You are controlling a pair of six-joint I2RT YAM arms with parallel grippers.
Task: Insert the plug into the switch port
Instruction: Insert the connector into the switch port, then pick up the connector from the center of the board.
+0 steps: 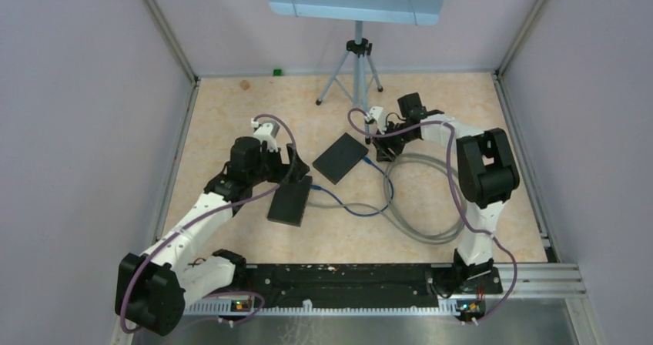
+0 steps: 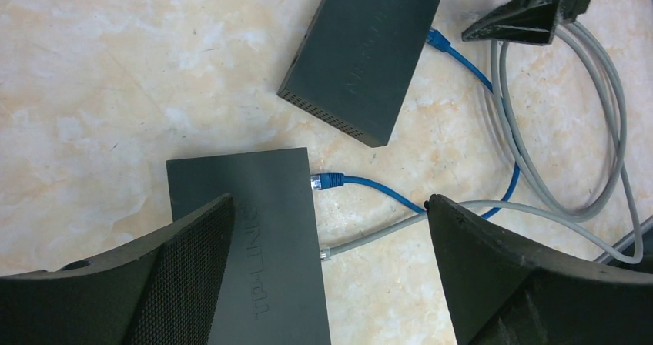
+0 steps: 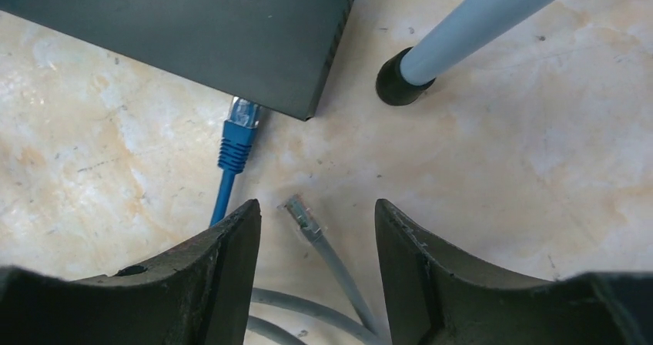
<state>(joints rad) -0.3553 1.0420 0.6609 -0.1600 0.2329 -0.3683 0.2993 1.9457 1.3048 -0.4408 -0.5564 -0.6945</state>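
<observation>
A loose grey plug lies flat on the table between the fingers of my right gripper, which is open, with a gap on each side of the plug. Just ahead is the far black switch, and a blue plug sits in its port. My left gripper hangs wide open over the near switch. A blue plug and a grey plug sit in that switch's side. From above, both switches lie mid-table, with the right gripper beside the far one.
A tripod foot stands on the table close to the far switch's corner, its stand behind. The grey cable loops over the table on the right. A blue cable runs between the two switches.
</observation>
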